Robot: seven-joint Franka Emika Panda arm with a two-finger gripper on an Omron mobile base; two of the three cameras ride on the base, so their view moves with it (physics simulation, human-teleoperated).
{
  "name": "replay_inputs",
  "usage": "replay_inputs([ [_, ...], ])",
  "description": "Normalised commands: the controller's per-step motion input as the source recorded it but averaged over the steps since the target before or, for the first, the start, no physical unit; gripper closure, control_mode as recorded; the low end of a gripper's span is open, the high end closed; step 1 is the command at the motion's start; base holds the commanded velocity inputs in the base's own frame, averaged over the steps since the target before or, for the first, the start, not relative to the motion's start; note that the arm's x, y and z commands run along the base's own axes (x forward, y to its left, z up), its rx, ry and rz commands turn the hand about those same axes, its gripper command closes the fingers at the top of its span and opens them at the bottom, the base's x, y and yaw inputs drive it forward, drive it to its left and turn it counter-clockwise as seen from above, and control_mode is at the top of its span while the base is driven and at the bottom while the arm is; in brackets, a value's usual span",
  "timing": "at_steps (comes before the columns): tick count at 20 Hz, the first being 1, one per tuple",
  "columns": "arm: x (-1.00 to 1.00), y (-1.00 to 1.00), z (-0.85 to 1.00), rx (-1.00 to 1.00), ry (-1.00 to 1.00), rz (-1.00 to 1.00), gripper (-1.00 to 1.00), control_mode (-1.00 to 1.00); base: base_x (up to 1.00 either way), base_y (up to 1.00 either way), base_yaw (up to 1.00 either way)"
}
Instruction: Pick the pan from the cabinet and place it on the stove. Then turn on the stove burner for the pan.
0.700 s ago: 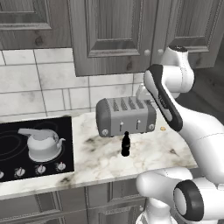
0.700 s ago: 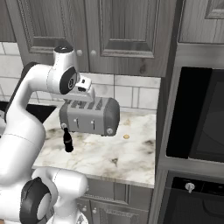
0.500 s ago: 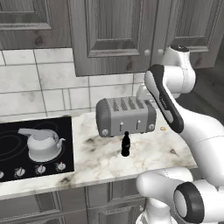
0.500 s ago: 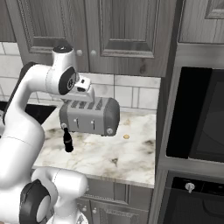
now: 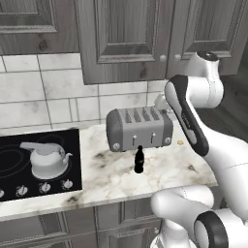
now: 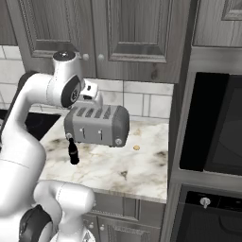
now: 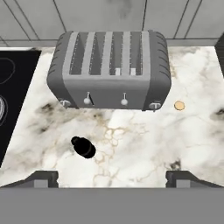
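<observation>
Above the worktop's back edge: dark grey raised-panel cabinet [image 5: 145,36], both doors closed, small silver knobs; at the left end, black glass stove [image 5: 24,160] bearing a kettle [image 5: 47,160]. Gripper [image 7: 112,177] jaws wide apart, empty, over toaster [image 7: 109,70] and bottle [image 7: 83,147]. No visible change from earlier frames, except the arm drawn back a little.

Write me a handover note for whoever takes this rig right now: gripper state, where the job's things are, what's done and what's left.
Gripper: open, empty, held high over the counter, looking down at the toaster and a small dark bottle.
Cabinet: both doors shut; the pan is not to be seen.
Stove: to the arm's left, with a kettle on one burner; knobs run along its front edge.
Done: nothing visible so far.
Left: open the cabinet, take out the pan, set it on a free burner, turn that burner's knob.
</observation>
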Motion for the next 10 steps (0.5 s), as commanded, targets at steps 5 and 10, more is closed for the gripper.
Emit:
replay_inputs([
  [5, -0.22, -0.16, 0.35, 0.00, -0.35, 0.00, -1.00, -1.00, 0.00, 0.00, 0.00],
  [10, -0.06, -0.09, 0.47, -0.01, -0.29, -0.01, -1.00, -1.00, 0.00, 0.00, 0.00],
])
